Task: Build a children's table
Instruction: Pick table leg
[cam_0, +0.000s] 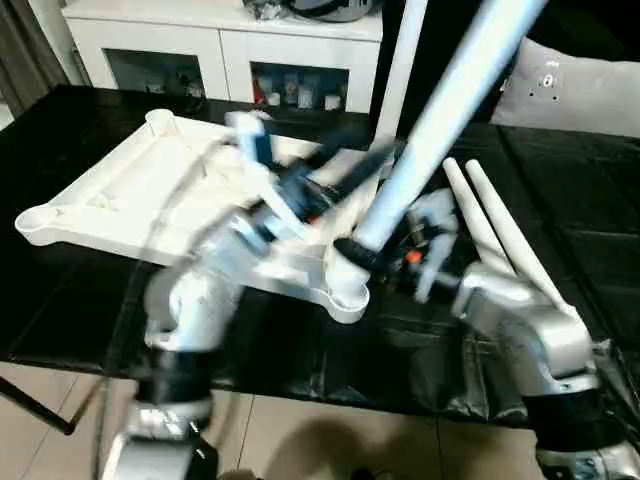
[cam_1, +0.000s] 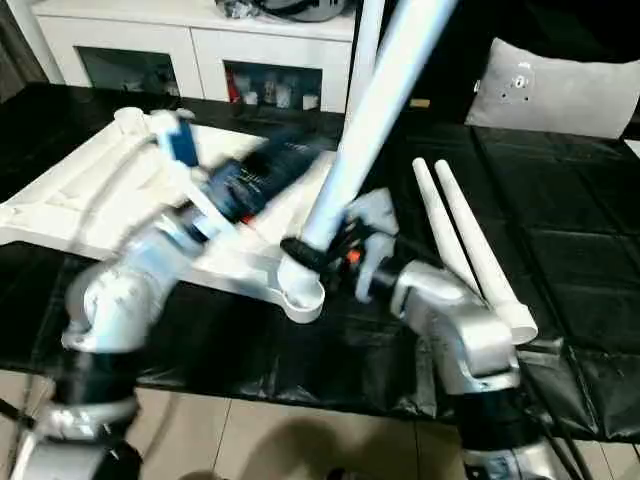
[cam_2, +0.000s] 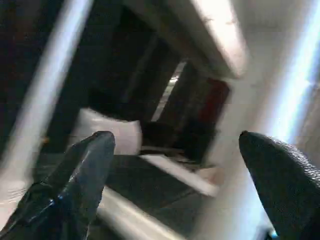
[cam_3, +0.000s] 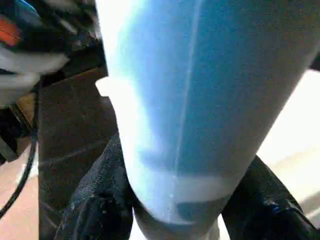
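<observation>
The white tabletop (cam_0: 110, 190) lies upside down on the black-covered work table. A white leg (cam_0: 440, 110) stands slanted in the near right corner socket (cam_0: 345, 292). My right gripper (cam_3: 185, 200) is shut on this leg just above the socket, one black finger (cam_3: 95, 200) on each side. A second leg (cam_0: 403, 60) stands upright at the far right corner. Two loose legs (cam_0: 490, 225) lie side by side on the right. My left gripper (cam_2: 185, 150) is open with nothing between its fingers; it is blurred above the tabletop (cam_0: 345, 172), left of the slanted leg.
A white cabinet (cam_0: 230, 50) with glass doors stands behind the work table (cam_0: 570, 180). A grey cushion (cam_0: 575, 90) lies at the back right. The table's front edge runs just beyond my forearms, with tiled floor (cam_0: 300, 440) below.
</observation>
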